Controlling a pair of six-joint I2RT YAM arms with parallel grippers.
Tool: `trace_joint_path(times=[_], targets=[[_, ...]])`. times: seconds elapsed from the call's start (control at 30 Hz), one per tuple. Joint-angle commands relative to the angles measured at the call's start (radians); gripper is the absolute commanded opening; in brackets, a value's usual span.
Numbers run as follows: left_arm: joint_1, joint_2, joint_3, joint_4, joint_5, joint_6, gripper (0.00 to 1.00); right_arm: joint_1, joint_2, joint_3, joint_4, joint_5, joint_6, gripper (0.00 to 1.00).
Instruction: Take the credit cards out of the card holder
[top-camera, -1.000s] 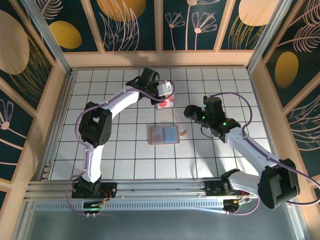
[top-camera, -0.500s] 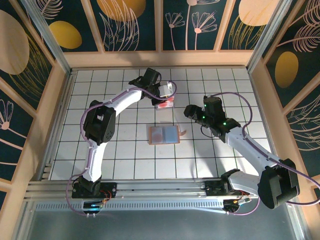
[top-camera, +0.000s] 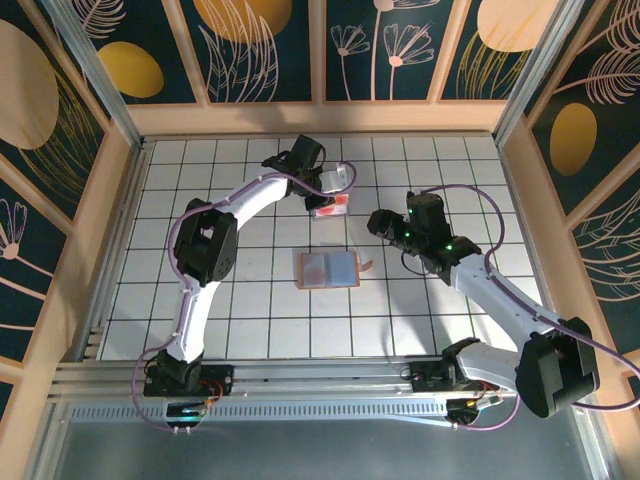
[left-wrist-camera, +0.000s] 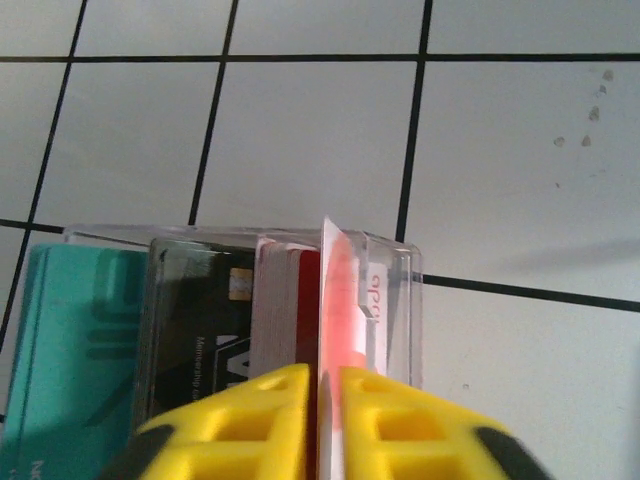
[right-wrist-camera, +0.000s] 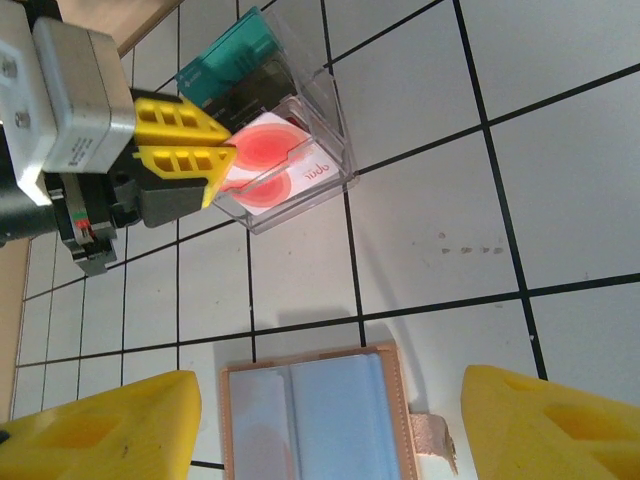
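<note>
Beyond the open holder (top-camera: 327, 269), left jaws straddle the pink card (left-wrist-camera: 340, 290), apparently filing it upright in a clear box (left-wrist-camera: 402, 300); pinched or freed, cannot tell. Right jaws gape above the holder, likely ready for another card.

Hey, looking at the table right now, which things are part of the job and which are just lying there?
Part of the job: card holder, teal card, pink-white card, clear box the cards stand in.
Not the job's own: tiled table.
</note>
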Motion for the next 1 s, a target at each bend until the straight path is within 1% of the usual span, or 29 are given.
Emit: trace_joint_path(times=[0.0, 0.23, 0.37, 0.53, 0.7, 0.73, 0.77, 0.8, 0.83, 0.87, 0.97], targets=[[0.009, 0.031, 0.054, -0.067, 0.001, 0.013, 0.19, -0.007, -0.002, 0.025, 0.006, -0.007, 0.015, 0.7], [0.009, 0.017, 0.065, -0.075, -0.006, 0.005, 0.2, -0.008, -0.007, 0.022, 0.008, -0.012, 0.016, 0.7], [0.009, -0.016, 0.061, -0.077, 0.003, -0.01, 0.2, -0.008, -0.006, 0.021, 0.006, -0.012, 0.012, 0.69], [0.01, -0.098, 0.025, -0.047, 0.012, -0.04, 0.21, -0.007, -0.003, 0.02, 0.002, -0.007, 0.01, 0.69], [0.009, -0.221, -0.083, 0.039, 0.002, -0.086, 0.23, -0.003, -0.001, 0.016, -0.006, 0.004, 0.008, 0.69], [0.009, -0.244, -0.11, 0.062, 0.0, -0.098, 0.27, -0.002, 0.001, 0.017, -0.008, 0.008, 0.008, 0.69], [0.009, -0.275, -0.143, 0.087, -0.002, -0.11, 0.37, 0.002, 0.001, 0.016, -0.009, 0.011, 0.008, 0.69], [0.009, -0.306, -0.177, 0.11, -0.004, -0.12, 0.44, 0.003, 0.001, 0.016, -0.011, 0.014, 0.007, 0.68], [0.009, -0.332, -0.207, 0.13, -0.005, -0.13, 0.47, 0.007, 0.002, 0.016, -0.012, 0.017, 0.006, 0.69], [0.009, -0.364, -0.242, 0.157, -0.009, -0.145, 0.48, 0.009, 0.003, 0.016, -0.013, 0.021, 0.004, 0.68], [0.009, -0.457, -0.351, 0.238, -0.02, -0.183, 0.64, 0.025, 0.011, 0.022, -0.024, 0.038, 0.0, 0.68]])
